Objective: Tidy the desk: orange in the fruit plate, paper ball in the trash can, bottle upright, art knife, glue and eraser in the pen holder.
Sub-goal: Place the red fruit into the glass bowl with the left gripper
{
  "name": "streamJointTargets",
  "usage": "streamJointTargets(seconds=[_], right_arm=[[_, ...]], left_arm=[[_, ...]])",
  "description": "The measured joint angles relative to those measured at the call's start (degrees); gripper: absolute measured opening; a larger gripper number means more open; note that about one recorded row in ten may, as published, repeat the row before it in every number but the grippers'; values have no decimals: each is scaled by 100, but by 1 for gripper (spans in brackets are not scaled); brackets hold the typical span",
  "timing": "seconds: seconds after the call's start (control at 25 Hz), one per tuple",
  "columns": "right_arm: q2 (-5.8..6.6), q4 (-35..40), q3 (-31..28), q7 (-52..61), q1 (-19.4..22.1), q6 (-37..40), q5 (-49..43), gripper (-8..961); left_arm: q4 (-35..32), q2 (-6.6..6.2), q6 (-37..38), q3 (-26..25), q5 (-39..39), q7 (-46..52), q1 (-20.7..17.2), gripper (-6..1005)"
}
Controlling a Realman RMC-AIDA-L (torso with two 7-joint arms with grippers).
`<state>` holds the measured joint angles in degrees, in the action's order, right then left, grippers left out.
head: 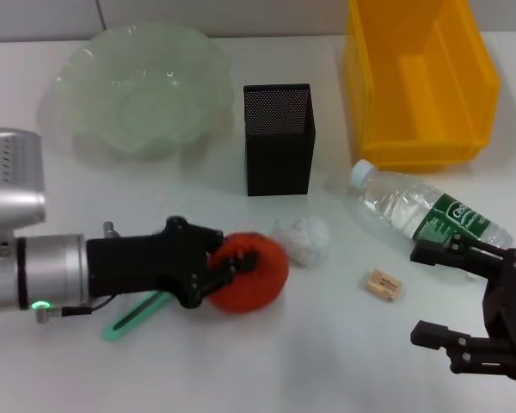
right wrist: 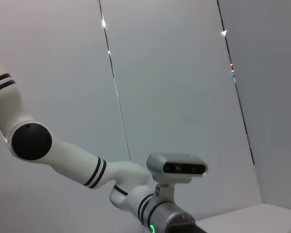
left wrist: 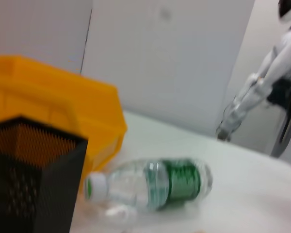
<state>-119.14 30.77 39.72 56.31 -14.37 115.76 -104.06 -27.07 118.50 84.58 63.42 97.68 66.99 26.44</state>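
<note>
Head view: the left gripper [head: 241, 268] reaches in from the left edge, its black fingers [head: 208, 258] pinching the orange [head: 260, 274] at lower centre of the white table [head: 267, 361]. A green art knife [head: 136, 315] lies just beneath that arm. The paper ball [head: 304, 239] sits touching or just beside the orange on its right. The black mesh pen holder [head: 279, 138] stands upright at centre, with the pale green fruit plate [head: 142, 86] at upper left and the yellow bin [head: 417, 77] at upper right. The bottle [head: 426, 209] lies on its side at the right, cap toward the pen holder. The eraser [head: 384, 285] rests below it. The right gripper [head: 430, 292] hovers at lower right, fingers spread, holding nothing.

Left wrist view: the pen holder [left wrist: 31, 179] fills the lower left, the bin [left wrist: 63, 111] behind it, and the bottle [left wrist: 155, 184] lies at lower centre.

Right wrist view: the left arm [right wrist: 102, 172], a grey wall [right wrist: 174, 87] and a corner of the white table show.
</note>
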Motion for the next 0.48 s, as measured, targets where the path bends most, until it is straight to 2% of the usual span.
streamJointTargets(seconds=[0.48], right_arm=[[-6,-60,-6,-25,-11,9,0,833]], left_arm=[[-38,6,1187,-1228,-121,-211,55,98]])
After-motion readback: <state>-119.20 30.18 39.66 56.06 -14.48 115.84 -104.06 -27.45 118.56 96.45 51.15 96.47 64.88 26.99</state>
